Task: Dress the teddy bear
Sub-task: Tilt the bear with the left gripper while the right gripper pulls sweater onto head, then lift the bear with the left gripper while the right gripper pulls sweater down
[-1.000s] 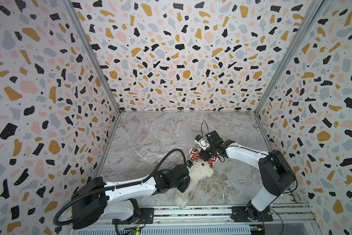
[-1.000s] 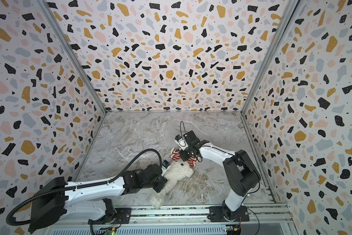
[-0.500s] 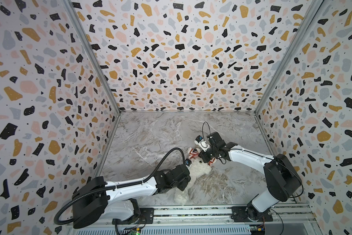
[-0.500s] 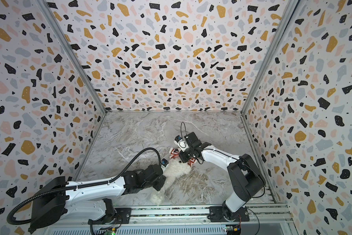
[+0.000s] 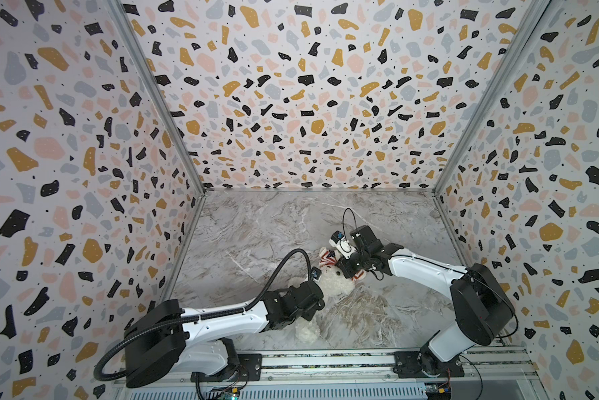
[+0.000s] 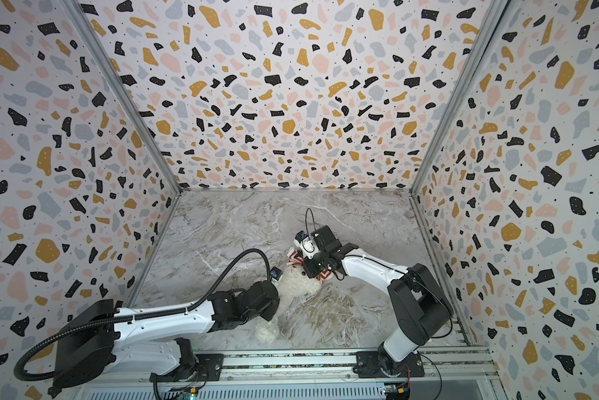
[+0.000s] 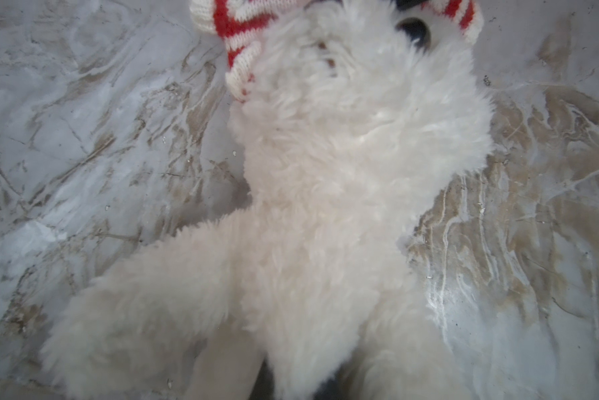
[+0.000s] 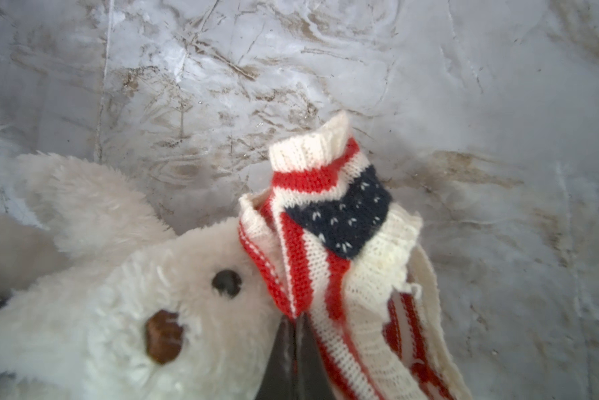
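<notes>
Right gripper [image 8: 293, 332] is clamped on the sweater [image 8: 329, 221] hem and has shifted slightly left. Sweater bunches at the teddy bear [image 5: 334, 285] crown, face bare. Left gripper [image 5: 317, 299] pinches its lower body on the table [image 5: 256, 225]. Head likely not through yet.

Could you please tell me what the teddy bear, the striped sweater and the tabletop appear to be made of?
The teddy bear looks like plush fabric: long, fluffy, matte cream pile. The sweater is knitted yarn, with visible stitch rows and a ribbed cuff. The tabletop shows marble-like grey veining with a faint sheen; whether it is stone or printed film, I cannot tell.
</notes>
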Robot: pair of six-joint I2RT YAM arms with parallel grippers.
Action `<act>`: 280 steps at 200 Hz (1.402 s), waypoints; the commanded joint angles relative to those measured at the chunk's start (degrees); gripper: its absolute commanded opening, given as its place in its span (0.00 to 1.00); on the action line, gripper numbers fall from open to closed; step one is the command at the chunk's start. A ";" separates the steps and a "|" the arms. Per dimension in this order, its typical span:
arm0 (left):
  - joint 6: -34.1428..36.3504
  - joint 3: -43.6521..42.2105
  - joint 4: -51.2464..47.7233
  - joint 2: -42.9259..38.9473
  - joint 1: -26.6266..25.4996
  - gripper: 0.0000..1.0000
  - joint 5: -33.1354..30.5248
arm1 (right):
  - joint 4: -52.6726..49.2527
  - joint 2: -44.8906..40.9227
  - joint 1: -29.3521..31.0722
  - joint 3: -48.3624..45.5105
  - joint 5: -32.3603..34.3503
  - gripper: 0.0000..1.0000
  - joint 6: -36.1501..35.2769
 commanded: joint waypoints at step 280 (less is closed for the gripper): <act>21.69 -11.73 29.16 -24.69 -4.39 0.00 -26.10 | -10.82 -12.57 10.34 19.87 -0.29 0.12 9.91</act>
